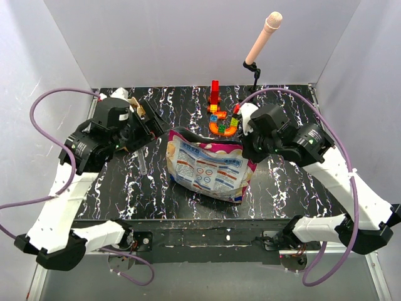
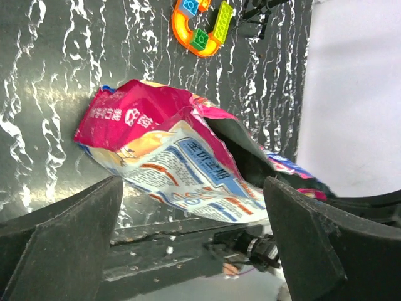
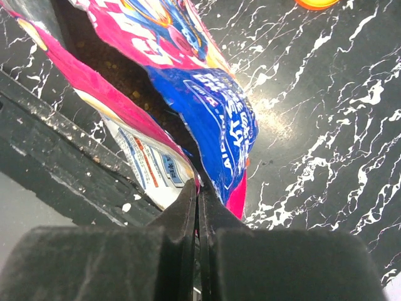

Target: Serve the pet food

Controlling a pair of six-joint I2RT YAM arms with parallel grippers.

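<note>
The pet food bag [image 1: 210, 168] stands upright mid-table, glossy white, blue and magenta, its torn mouth facing up. In the right wrist view, brown kibble [image 3: 119, 69] shows inside the open bag [image 3: 216, 119]. My right gripper [image 1: 245, 147] is shut on the bag's edge at its right upper corner, the jaws [image 3: 199, 191] pinching the foil. My left gripper [image 1: 156, 128] hovers at the bag's left upper corner. Its fingers stand wide open [image 2: 193, 188] with nothing between them, and the bag [image 2: 169, 157] lies beyond them.
Bright toy blocks [image 1: 220, 116] sit behind the bag, also visible from the left wrist as toy blocks [image 2: 200, 28]. A pink microphone on a stand [image 1: 263, 37] rises at the back right. A clear tube [image 1: 143, 164] lies left of the bag. White walls enclose the table.
</note>
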